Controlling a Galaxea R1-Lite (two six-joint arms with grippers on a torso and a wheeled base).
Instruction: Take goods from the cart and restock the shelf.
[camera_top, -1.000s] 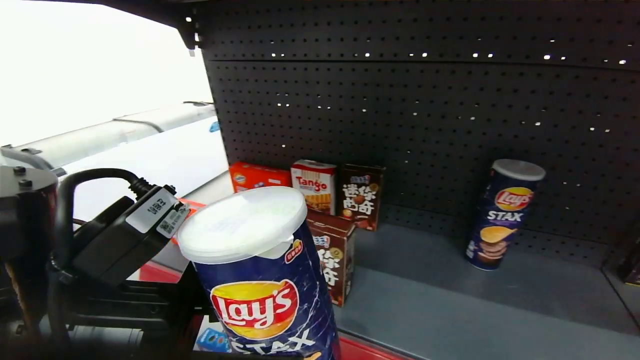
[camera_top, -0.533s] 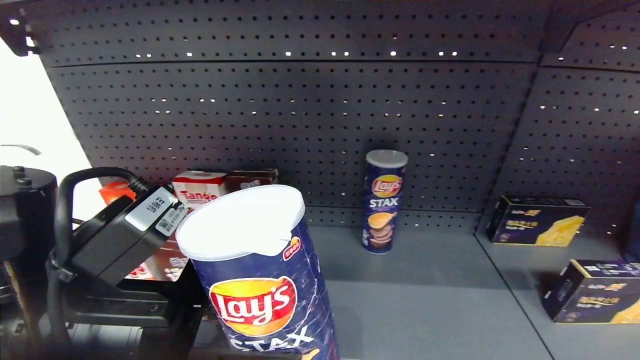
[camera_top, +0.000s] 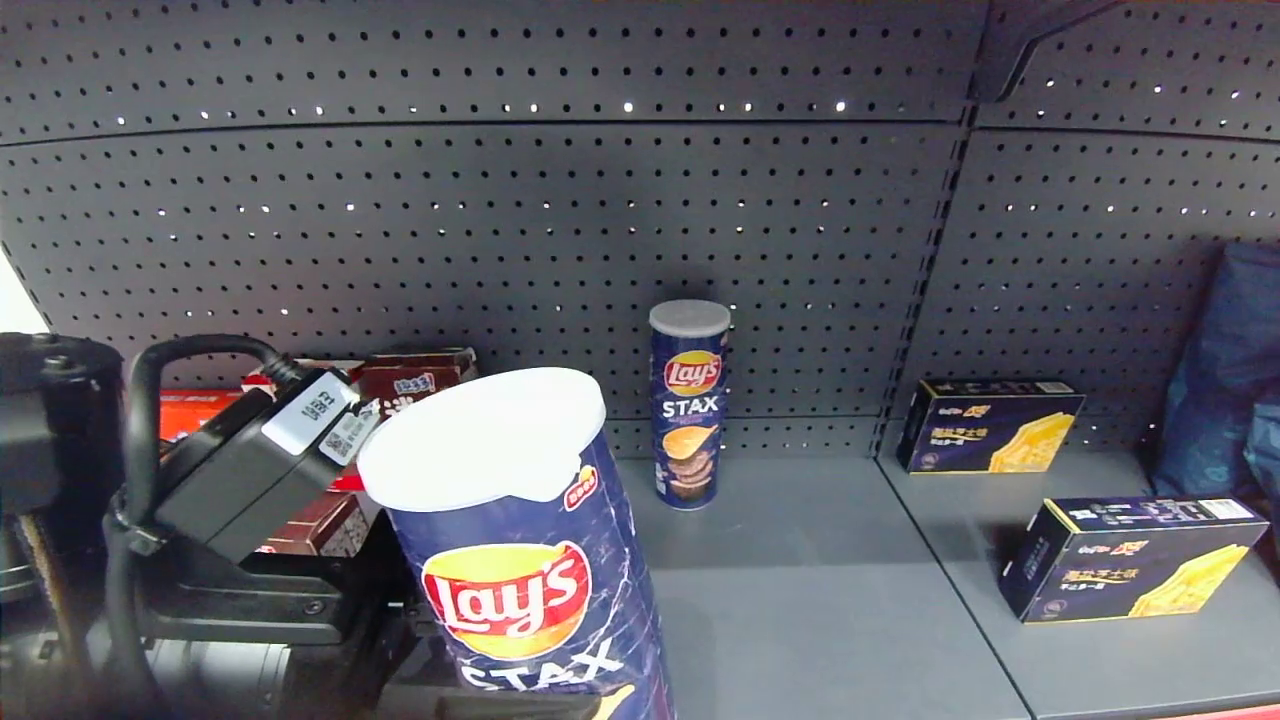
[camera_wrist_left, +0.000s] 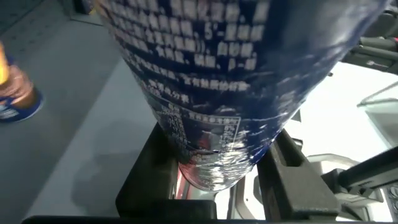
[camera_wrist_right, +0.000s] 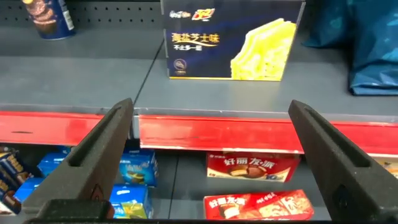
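The left gripper (camera_wrist_left: 214, 171) clamps the can (camera_top: 510, 540) low on its body, roughly upright, nearer and left of the shelved can (camera_top: 690, 400); the right gripper (camera_wrist_right: 214, 155) hangs open. It looks light, stiff yet crushable and slick, so a moderate squeeze near its base suits

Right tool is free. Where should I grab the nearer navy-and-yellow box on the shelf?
Grip the nearer navy-and-yellow box mid-length from above, closing on its broad front and back faces. It stands on a long edge with a narrow top face, so that thin span probably suits the open right tool; its length looks too wide.
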